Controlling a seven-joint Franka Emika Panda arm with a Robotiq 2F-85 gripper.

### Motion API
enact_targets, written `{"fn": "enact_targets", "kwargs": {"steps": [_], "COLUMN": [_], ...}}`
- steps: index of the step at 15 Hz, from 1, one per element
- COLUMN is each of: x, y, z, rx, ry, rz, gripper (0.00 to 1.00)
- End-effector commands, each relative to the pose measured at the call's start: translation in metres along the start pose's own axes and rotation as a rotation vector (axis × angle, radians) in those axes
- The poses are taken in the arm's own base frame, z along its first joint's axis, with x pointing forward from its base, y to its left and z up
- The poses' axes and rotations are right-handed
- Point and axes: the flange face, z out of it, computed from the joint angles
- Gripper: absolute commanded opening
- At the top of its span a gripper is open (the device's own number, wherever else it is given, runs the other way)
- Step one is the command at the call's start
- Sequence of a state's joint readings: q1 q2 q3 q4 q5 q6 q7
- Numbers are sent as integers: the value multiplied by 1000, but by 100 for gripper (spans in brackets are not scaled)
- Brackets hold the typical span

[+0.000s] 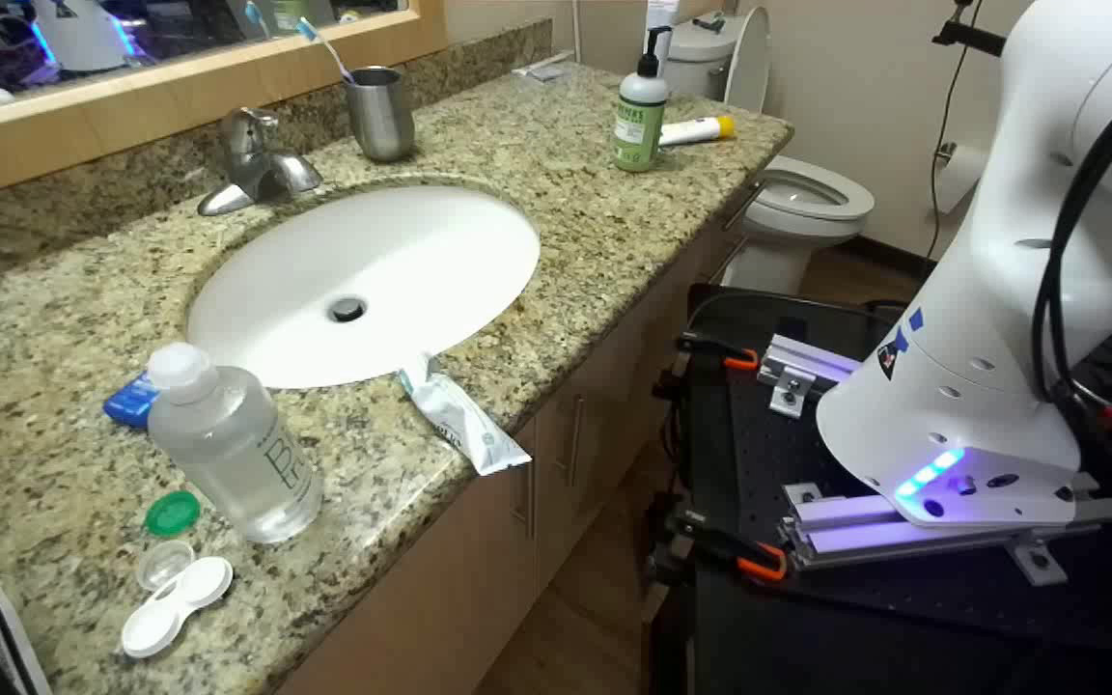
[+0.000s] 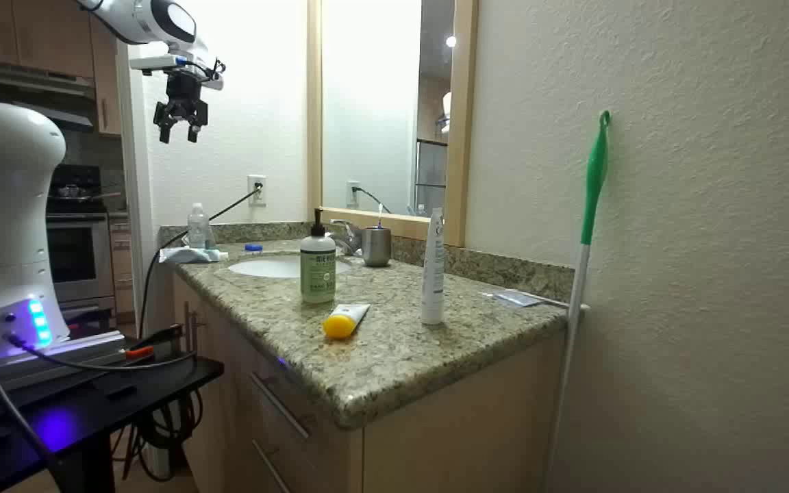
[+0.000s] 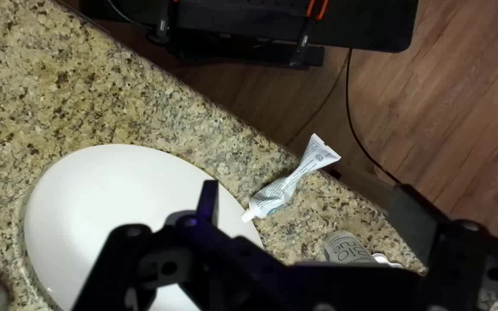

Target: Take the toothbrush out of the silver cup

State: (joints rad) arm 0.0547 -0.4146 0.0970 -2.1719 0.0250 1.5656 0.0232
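Silver cup (image 1: 383,118), toothbrush (image 1: 328,48) aslant, free above rim (image 1: 378,83)

Speckled granite counter (image 1: 517,154) tops pale wood cabinets (image 2: 463,418). Wood-framed mirror (image 2: 374,82) above; walls (image 2: 709,205) off-white, textured. Toilet (image 1: 812,229) stands beyond counter's far end, lid (image 1: 750,63) up. Floor (image 3: 469,108): reddish-brown planks. Oven (image 2: 74,250) shows past pale door frame (image 2: 135,171). Small bright light (image 2: 451,42) reflects in mirror.
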Motion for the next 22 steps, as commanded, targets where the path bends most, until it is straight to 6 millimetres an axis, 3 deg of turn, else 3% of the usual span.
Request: {"fn": "enact_targets", "kwargs": {"steps": [1, 5, 6, 10, 13, 14, 16, 17, 20, 22], "x": [0, 0, 14, 49, 78, 88, 93, 81, 94, 114], "y": [0, 0, 15, 114, 174, 182, 170, 179, 170, 194], "z": [-1, -1, 0, -13, -2, 3, 0, 8, 5, 8], "rx": [0, 0, -57, -274, -244, -151, -10, -93, -33, -87], "ry": [-1, -1, 32, 220, 327, 314, 300, 305, 312, 484], "rz": [0, 0, 45, 146, 253, 291, 273, 281, 278, 322], "gripper": [100, 100, 100, 100, 100, 100, 100, 100, 100, 100]}}
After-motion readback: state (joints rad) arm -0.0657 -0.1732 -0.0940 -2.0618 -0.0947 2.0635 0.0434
